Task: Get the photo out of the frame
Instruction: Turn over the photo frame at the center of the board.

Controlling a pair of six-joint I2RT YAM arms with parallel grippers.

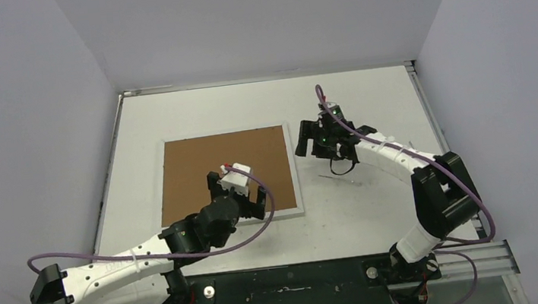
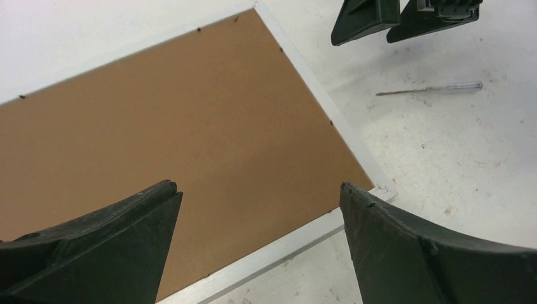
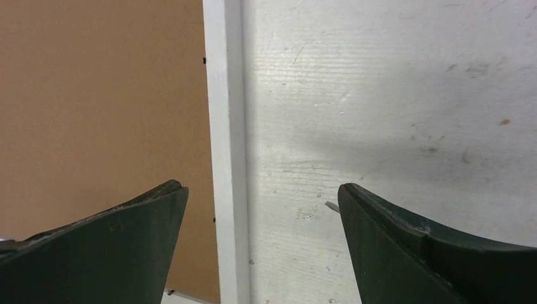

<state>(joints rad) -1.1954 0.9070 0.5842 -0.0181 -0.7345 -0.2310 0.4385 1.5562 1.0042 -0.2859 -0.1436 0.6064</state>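
Observation:
The frame (image 1: pixel 199 167) lies face down on the white table, its brown back up inside a narrow white border. The photo is hidden. My left gripper (image 1: pixel 239 184) hovers open over the frame's near right part; the left wrist view shows the brown back (image 2: pixel 190 114) and the near right corner between the left gripper (image 2: pixel 258 185) jaws. My right gripper (image 1: pixel 316 137) stands open at the frame's right edge. In the right wrist view the white border (image 3: pixel 225 126) runs between the right gripper (image 3: pixel 261 186) jaws. Neither holds anything.
A thin clear stick (image 1: pixel 341 176) lies on the table to the right of the frame, also seen as the stick (image 2: pixel 430 88) in the left wrist view. Grey walls close off the left, back and right sides of the table (image 1: pixel 366 95).

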